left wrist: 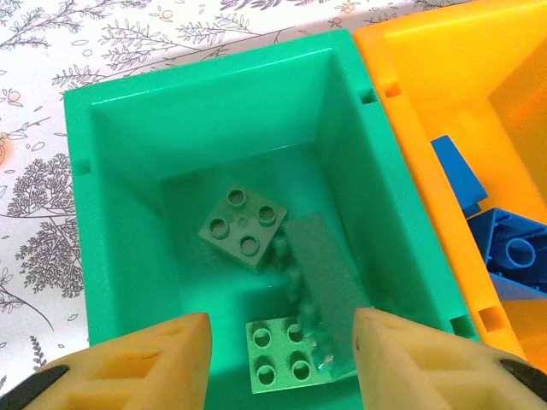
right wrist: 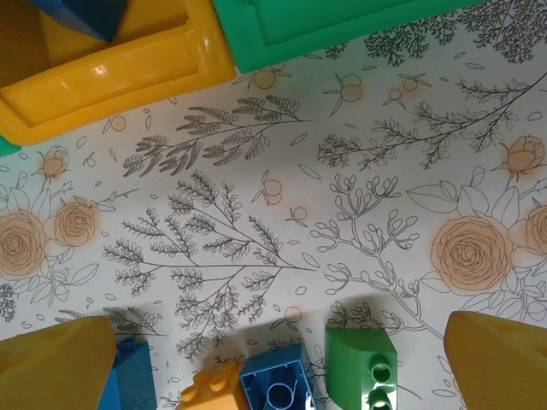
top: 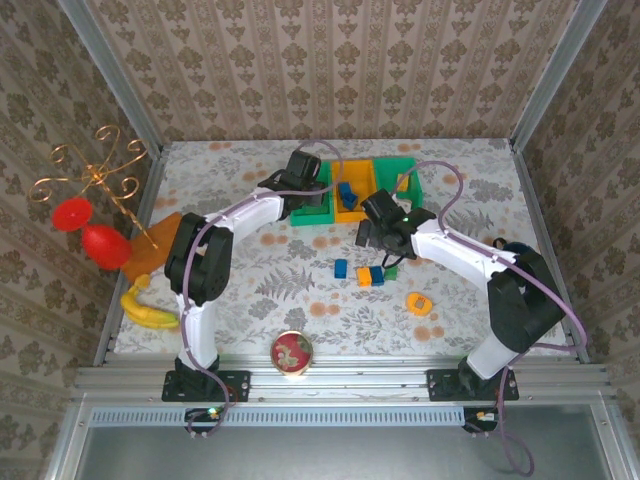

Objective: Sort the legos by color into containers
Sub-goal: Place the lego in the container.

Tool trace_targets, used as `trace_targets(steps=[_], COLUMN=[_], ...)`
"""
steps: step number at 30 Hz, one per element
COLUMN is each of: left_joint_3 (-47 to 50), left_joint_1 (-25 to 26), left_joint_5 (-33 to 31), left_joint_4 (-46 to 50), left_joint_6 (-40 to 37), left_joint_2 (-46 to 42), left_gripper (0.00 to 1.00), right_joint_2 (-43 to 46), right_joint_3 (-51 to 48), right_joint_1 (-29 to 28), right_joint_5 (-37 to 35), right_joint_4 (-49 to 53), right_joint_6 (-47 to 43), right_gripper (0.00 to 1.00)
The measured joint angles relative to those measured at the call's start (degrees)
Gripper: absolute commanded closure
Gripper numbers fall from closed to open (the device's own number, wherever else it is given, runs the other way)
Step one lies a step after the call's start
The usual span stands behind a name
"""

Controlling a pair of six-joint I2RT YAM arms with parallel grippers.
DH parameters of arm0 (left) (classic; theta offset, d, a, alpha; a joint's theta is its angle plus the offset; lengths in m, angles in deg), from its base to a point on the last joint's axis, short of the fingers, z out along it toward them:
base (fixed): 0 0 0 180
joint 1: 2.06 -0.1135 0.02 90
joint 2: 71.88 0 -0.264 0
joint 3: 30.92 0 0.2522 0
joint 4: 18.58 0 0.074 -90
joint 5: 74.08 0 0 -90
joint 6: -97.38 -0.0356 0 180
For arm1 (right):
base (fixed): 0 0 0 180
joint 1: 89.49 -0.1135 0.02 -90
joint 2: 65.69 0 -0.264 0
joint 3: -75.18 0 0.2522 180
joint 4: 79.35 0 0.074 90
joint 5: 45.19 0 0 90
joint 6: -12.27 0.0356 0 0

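Note:
My left gripper hangs open over the left green container. Inside it lie two green legos and a third, blurred green one leaning close to the right finger, with nothing between the pads. The orange container beside it holds blue legos. From above, the left gripper sits over that bin. My right gripper is open above the table. Between its fingers lie a green lego, a hollow blue one, an orange one and another blue one.
A second green container stands right of the orange one. A round red-lidded tin sits near the front edge, and a yellow round piece lies to the right. A banana, an orange sheet and a gold stand with red balls crowd the left.

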Motion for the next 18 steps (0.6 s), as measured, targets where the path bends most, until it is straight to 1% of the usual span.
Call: trace_targets(steps=[5,9,14,16,18], left_joint_3=[0.0,0.6,4.3,6.4,8.7], left_joint_1=[-0.3,-0.4,-0.3,-0.4,-0.4], left_joint_5=[0.0,0.0,-0.2,-0.7,-1.6], left_joint_4=[0.0,0.0,-0.6,-1.2,-1.9], left_joint_6=[0.0,0.2,1.0,1.5,1.8], left_joint_2=[0.0,-1.2,-7.0,-10.0,-13.3], left_gripper=[0.43,0.35,0.2,0.13,0.03], right_joint_2=[-0.9,-1.9,-3.4,-4.3,-5.3], right_joint_3=[0.1,0.9,3.3,4.8,6.1], right_joint_1=[-1.0,-2.4,-4.9,-6.2,-7.5], right_joint_5=[0.2,0.3,0.6,0.7,0.9], right_joint_4=[0.0,0.1,0.8,1.4,1.7], right_joint_6=[-0.1,-0.2,-0.3,-0.3,-0.5], right_gripper=[0.0,0.0,0.05,0.07,0.1])
